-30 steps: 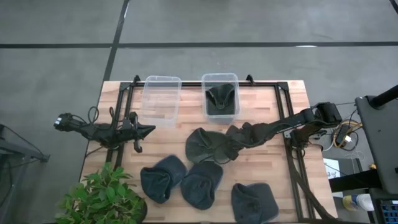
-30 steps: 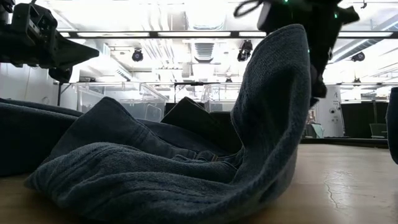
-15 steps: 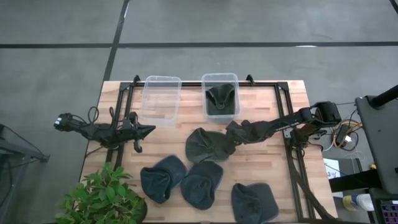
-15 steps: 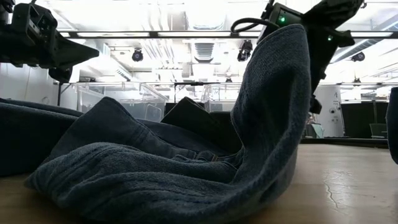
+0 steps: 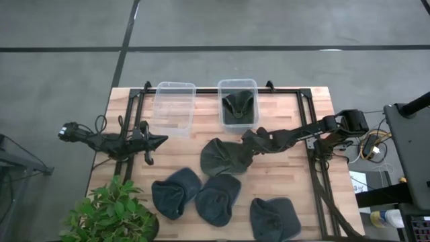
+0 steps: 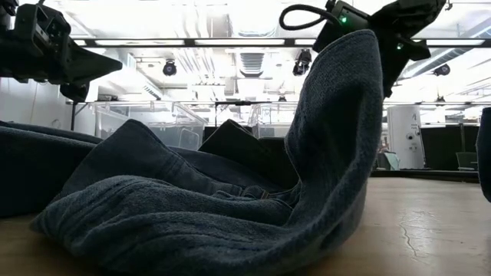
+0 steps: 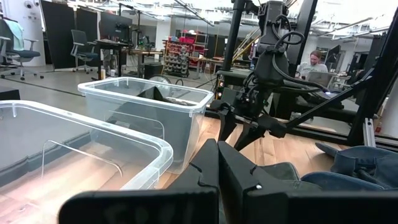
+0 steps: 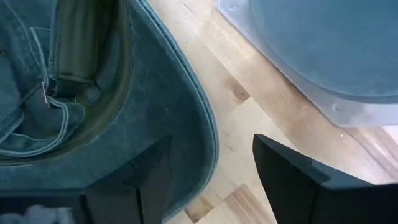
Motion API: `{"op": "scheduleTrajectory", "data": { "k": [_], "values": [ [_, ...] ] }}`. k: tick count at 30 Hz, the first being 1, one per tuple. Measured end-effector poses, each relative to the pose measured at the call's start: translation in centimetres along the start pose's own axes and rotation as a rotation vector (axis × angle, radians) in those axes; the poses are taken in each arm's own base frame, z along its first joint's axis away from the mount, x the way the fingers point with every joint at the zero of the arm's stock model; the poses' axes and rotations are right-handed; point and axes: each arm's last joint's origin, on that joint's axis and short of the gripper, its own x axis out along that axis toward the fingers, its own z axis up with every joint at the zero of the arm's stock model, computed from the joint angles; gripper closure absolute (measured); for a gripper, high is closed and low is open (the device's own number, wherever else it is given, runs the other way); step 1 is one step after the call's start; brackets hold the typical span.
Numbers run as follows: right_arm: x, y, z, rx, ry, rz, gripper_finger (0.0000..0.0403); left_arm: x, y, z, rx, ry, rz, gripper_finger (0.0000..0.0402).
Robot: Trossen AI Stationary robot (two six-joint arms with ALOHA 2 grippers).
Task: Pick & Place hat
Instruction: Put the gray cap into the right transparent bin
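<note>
Right hand (image 5: pixel 247 139) part open at brim of dark hat (image 5: pixel 225 156) on worktop (image 5: pixel 289 181) just below bin (image 5: pixel 238 102) holding another hat. Left hand (image 5: pixel 159 140) pressed together, idle above worktop near empty bin (image 5: pixel 174 107). Three more hats (image 5: pixel 222 199) along near edge.

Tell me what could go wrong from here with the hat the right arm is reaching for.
1. The right gripper reaches for the hat only at its brim edge, and the whole hat lies on the table; it may slip free.
2. The right-hand bin already holds a folded hat, so this one could hang over the rim.
The left gripper waits at the table's left.
</note>
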Motion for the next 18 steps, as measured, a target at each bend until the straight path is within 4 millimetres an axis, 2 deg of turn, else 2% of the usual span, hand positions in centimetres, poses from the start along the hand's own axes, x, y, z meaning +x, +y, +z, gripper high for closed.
{"op": "scheduleTrajectory", "data": {
  "k": [13,18],
  "values": [
    [2.4,0.1,-1.0,0.031,0.068,0.003,0.0190,0.0,0.0,0.0,0.000,0.000,0.000,0.0402],
    [2.2,0.3,-0.7,0.028,0.047,0.030,0.0218,0.0,0.0,0.0,0.000,0.000,0.000,0.0402]
  ]
}}
